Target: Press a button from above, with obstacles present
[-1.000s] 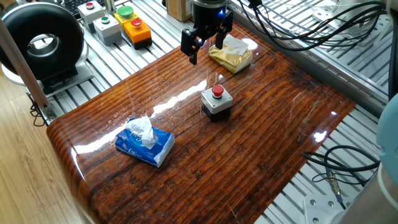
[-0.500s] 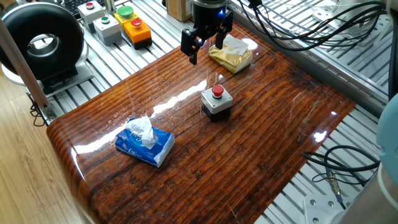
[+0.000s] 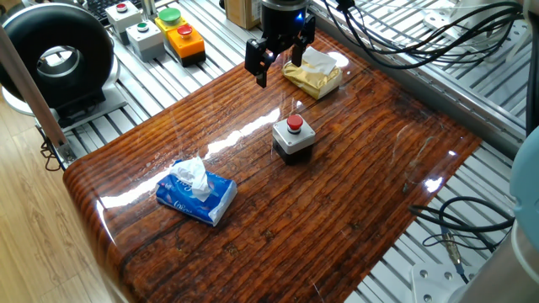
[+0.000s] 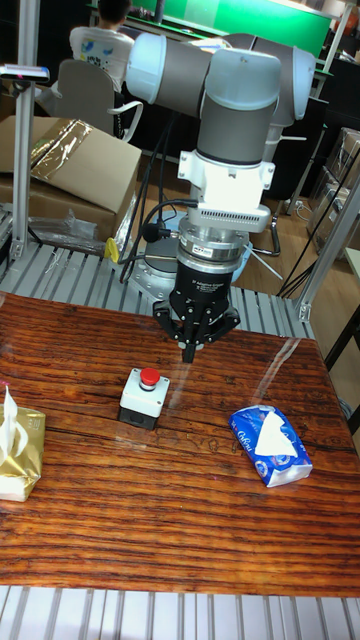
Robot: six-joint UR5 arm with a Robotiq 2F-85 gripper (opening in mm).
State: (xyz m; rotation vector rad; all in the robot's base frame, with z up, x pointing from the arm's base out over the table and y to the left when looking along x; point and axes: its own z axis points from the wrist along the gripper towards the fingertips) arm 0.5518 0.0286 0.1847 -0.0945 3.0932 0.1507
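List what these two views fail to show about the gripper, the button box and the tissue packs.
- Gripper: whether its fingertips touch; the tall fixed view sees them side-on, too close together to tell.
- Yellowish tissue pack: cut off by the left edge in the tall fixed view; the gripper partly covers it in the fixed view.
- Blue tissue pack: print too small to read.

You have a glossy, ridged wood-grain surface [image 3: 354, 202] that rests on a slatted metal frame. Three things lie directly on it. The button box [image 3: 293, 139], grey top over black base with its red cap up, sits near the middle. The blue tissue pack [image 3: 196, 195] lies toward your near-left corner in the fixed view, well apart from the box. The yellowish-tan tissue pack [image 3: 313, 76] lies by the far edge.
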